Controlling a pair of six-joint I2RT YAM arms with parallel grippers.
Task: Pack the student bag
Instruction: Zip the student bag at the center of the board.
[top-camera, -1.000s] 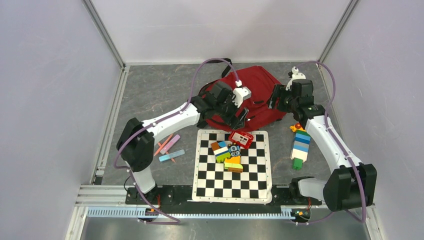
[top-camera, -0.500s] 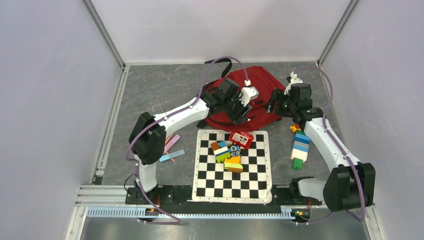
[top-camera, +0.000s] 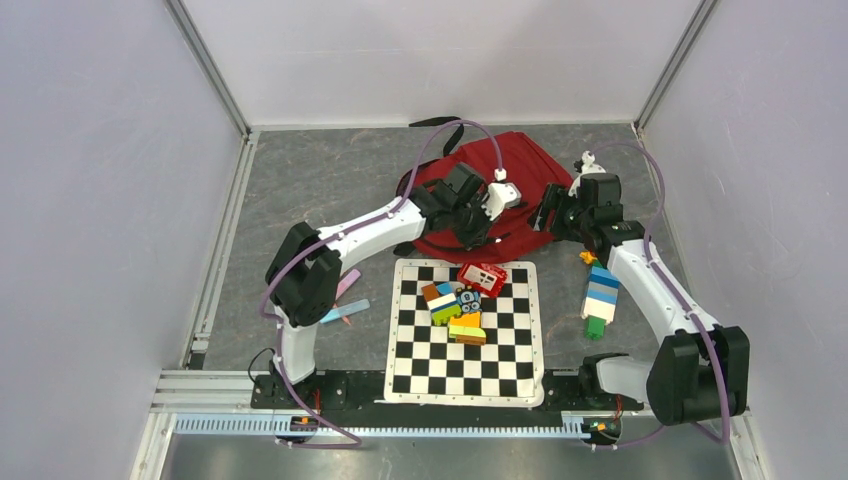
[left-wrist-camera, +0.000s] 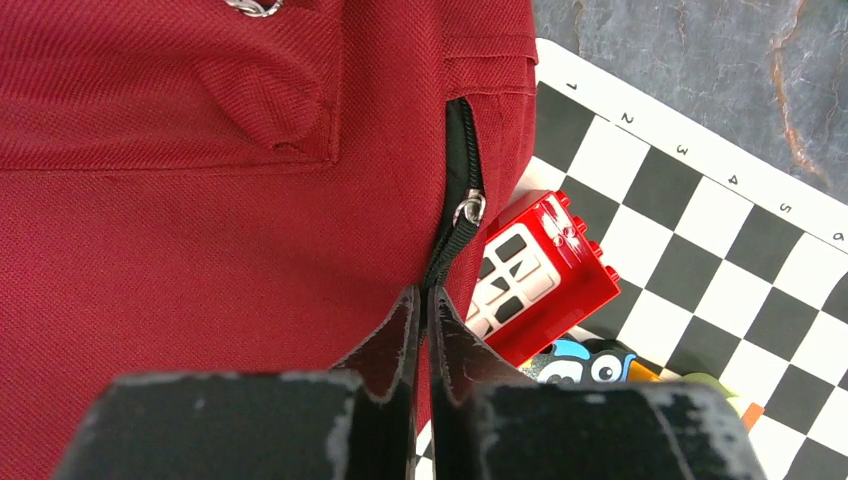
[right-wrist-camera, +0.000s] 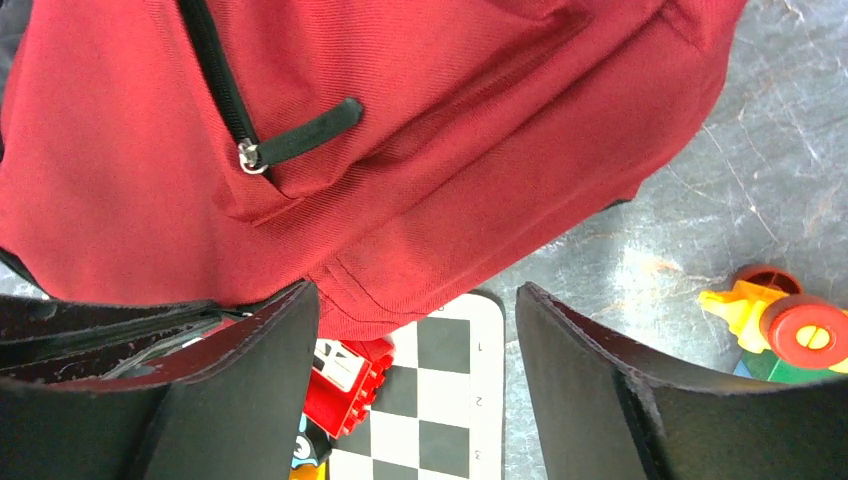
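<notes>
Well, the left jaws are pressed almost together, pinching the black zipper pull (left-wrist-camera: 447, 250) of the student bag (left-wrist-camera: 200, 200). The strap runs up from between them to its metal slider (left-wrist-camera: 468, 210). Just right of those jaws, one red toy block with white windows (left-wrist-camera: 540, 265) lies against the bag's hem, on the one chequered mat (top-camera: 465, 360). Beside it on the mat sits a small huddle of coloured blocks (top-camera: 455, 310), too jumbled to count.

The right jaws stand spread wide over the bag's other edge, with red fabric beyond the gap. Up and to the left of them lies a second zipper pull (right-wrist-camera: 305, 133), so I count two pulls. The zips I can see are closed, and I cannot tell what is inside the bag. Off to their right lies one yellow-and-red toy piece (right-wrist-camera: 775, 322), and nearer the arm bases one stacked block tower (top-camera: 600, 295).

The single bag lies flat on the tabletop (top-camera: 320, 190) under both pairs of jaws, beyond the mat. Well to the left of the left jaws, by that arm's elbow, lie a few sticks, pink, blue and orange.
</notes>
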